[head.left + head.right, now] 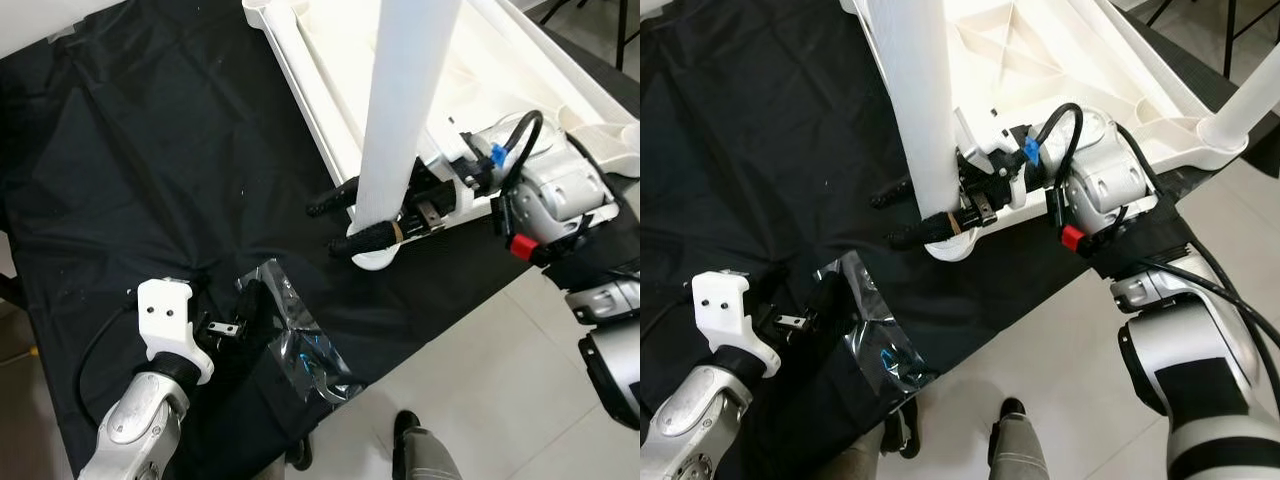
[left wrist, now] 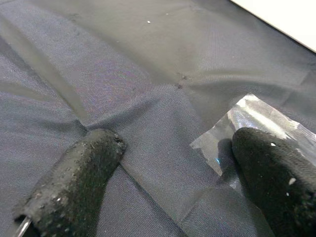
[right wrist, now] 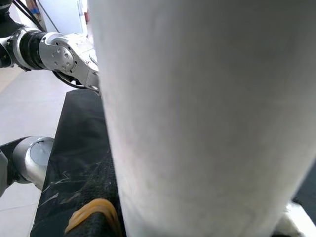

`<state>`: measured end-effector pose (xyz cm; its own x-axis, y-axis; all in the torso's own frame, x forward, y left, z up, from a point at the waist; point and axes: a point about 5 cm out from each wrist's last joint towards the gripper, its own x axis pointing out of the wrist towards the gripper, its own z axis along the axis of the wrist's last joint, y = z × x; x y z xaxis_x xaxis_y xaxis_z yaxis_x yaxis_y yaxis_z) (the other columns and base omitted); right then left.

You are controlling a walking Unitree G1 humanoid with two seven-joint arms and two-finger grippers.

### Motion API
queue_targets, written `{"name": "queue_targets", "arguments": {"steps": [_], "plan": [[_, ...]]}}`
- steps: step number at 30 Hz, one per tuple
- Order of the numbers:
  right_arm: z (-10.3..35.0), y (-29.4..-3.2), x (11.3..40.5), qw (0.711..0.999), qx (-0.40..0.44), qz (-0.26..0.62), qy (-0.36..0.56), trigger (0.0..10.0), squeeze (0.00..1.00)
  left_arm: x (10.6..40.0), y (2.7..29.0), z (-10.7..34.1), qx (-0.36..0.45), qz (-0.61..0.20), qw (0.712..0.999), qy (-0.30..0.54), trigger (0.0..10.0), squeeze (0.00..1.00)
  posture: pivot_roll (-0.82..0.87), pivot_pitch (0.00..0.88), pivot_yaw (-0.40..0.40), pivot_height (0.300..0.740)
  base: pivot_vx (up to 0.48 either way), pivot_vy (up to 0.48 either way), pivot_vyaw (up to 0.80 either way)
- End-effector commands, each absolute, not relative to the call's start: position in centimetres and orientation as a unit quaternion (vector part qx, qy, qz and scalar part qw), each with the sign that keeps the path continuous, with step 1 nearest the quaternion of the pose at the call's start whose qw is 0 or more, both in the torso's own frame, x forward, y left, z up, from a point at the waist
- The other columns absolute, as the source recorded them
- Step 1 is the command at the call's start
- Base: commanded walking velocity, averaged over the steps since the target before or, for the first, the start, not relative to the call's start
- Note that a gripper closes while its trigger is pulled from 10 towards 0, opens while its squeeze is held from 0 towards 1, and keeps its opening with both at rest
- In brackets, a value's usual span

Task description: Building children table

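A white table leg (image 1: 405, 100) stands upright on a corner of the upturned white table top (image 1: 300, 75). My right gripper (image 1: 322, 229) is shut on the leg near its lower end, one finger on each side and both tips reaching past it. In the right wrist view the leg (image 3: 197, 118) is close up, with a finger (image 3: 94, 217) pressed against it. My left gripper (image 1: 225, 295) is low on the cloth, open, with one fingertip (image 2: 271, 173) at the edge of a clear plastic bag (image 1: 300, 340).
Another white leg (image 1: 1250, 100) stands at the table top's far right corner. The cloth-covered table's front edge runs diagonally, with pale tiled floor (image 1: 480, 400) beyond it. A person's shoe (image 1: 405, 425) is on the floor close to that edge.
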<state>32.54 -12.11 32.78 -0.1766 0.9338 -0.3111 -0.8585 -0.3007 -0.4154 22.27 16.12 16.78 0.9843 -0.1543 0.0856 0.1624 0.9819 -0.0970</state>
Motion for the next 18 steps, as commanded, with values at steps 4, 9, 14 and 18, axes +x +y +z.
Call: {"name": "queue_targets", "arguments": {"steps": [4, 9, 14, 18], "plan": [[32.55, -12.57, 32.85, 0.581, -0.265, 0.767, -0.067, 10.0, 0.00, 21.90, 16.59, 15.49, -0.054, -0.074, 0.996, 0.002, 10.0, 0.00, 0.08, 0.449, 0.109, 0.740, 0.000, 0.000, 0.00], [32.61, -13.07, 33.40, 0.592, -0.266, 0.758, -0.060, 10.0, 0.00, 21.84, 16.58, 15.70, -0.057, -0.075, 0.996, -0.003, 10.0, 0.00, 0.08, 0.455, 0.107, 0.740, 0.000, 0.000, 0.00], [32.60, -13.10, 33.44, 0.592, -0.267, 0.759, -0.056, 10.0, 0.00, 21.84, 16.56, 15.75, -0.058, -0.076, 0.995, -0.005, 10.0, 0.00, 0.07, 0.457, 0.102, 0.740, 0.000, 0.000, 0.00], [32.60, -13.10, 33.44, 0.592, -0.267, 0.759, -0.056, 10.0, 0.00, 21.84, 16.56, 15.75, -0.058, -0.076, 0.995, -0.005, 10.0, 0.00, 0.07, 0.457, 0.102, 0.740, 0.000, 0.000, 0.00]]}}
